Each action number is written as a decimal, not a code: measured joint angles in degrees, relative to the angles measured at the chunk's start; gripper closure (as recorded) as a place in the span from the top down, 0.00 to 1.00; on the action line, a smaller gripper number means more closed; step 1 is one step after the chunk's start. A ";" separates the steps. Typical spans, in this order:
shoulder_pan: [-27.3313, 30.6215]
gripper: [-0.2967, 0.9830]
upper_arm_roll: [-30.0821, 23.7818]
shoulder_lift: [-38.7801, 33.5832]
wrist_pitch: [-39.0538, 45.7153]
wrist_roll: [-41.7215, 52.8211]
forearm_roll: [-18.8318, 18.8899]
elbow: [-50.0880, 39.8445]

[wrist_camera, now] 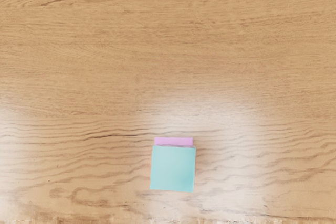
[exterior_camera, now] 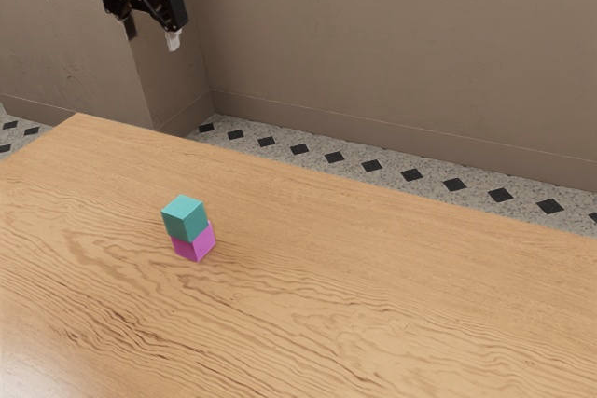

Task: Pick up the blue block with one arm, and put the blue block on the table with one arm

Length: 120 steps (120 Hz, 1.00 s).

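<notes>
High at the exterior view's upper left hangs my gripper (exterior_camera: 151,36), well above the table (exterior_camera: 373,277), its two fingers apart and nothing between them. The blue block (exterior_camera: 185,218), teal in colour, rests on top of a pink block (exterior_camera: 195,243) that stands on the wood. In the wrist view the blue block (wrist_camera: 172,169) covers most of the pink block (wrist_camera: 174,141), whose edge peeks out along one side. Neither block is touched by my gripper.
Beyond the table's far edge lie a patterned floor (exterior_camera: 354,157) and a plain brown wall (exterior_camera: 401,44), with a protruding wall corner behind the gripper.
</notes>
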 joint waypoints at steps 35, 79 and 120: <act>-0.12 0.77 0.39 -1.88 2.40 0.38 -0.63 -9.03; 5.81 0.77 0.83 2.75 22.45 0.63 -5.37 -29.84; 5.21 0.77 0.82 2.75 40.22 0.62 -7.88 -42.77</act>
